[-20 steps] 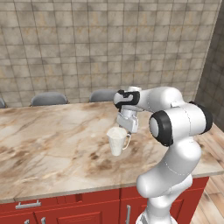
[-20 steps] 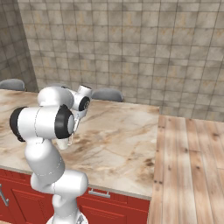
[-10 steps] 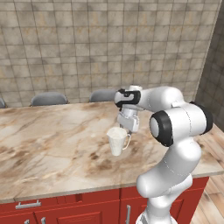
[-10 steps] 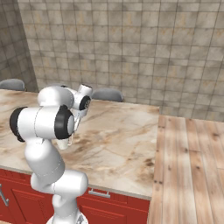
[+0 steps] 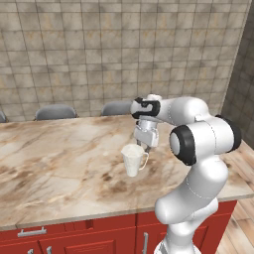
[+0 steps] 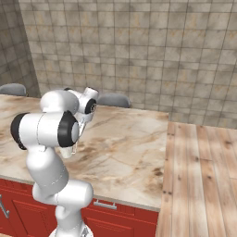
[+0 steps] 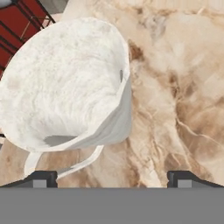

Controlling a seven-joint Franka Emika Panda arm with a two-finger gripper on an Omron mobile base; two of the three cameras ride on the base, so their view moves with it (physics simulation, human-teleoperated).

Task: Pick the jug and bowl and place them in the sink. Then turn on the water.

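The jug (image 5: 133,159) is a small white tapered pitcher that stands upright on the marble counter (image 5: 59,163), its handle turned to the right. My gripper (image 5: 147,145) hangs just above and to the right of the jug's rim, over the handle, with its jaws open and nothing between them. The hand view looks down into the jug (image 7: 65,83), with its thin handle (image 7: 78,164) close to the left fingertip (image 7: 41,178); the gripper (image 7: 113,178) is open. The bowl, the sink and the water are out of view.
Two grey chair backs (image 5: 55,111) (image 5: 116,106) rise behind the counter's far edge, in front of a tiled wall. Red cabinet fronts (image 5: 74,235) run below the counter's front edge. A wooden floor (image 6: 203,176) lies beyond the counter's right end.
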